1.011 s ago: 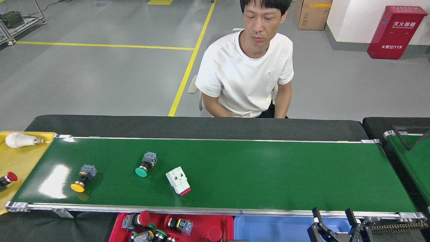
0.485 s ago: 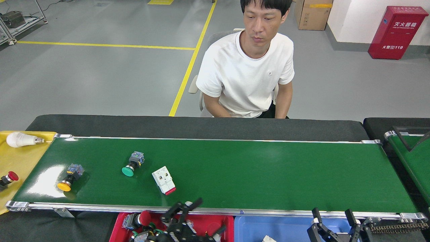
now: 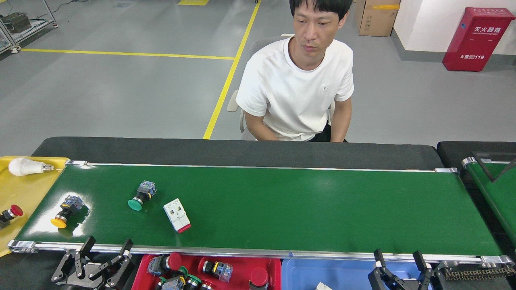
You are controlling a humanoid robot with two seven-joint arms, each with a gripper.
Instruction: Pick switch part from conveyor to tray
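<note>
Left claw (image 3: 107, 249), fingers spread wide and empty, at the near rail of the glossy dark-green conveyor (image 3: 282, 209). Right claw (image 3: 397, 257), likewise wide, empty, over the blue bin (image 3: 342, 270). Yellow-capped push-button switch part (image 3: 64, 209) on the belt at 11 o'clock from the left claw; green-capped one (image 3: 140, 195) at 1 o'clock. Red tray (image 3: 238, 266) just beside. Best practice, judged: lead the drifting part, straddle the body, close squarely.
</note>
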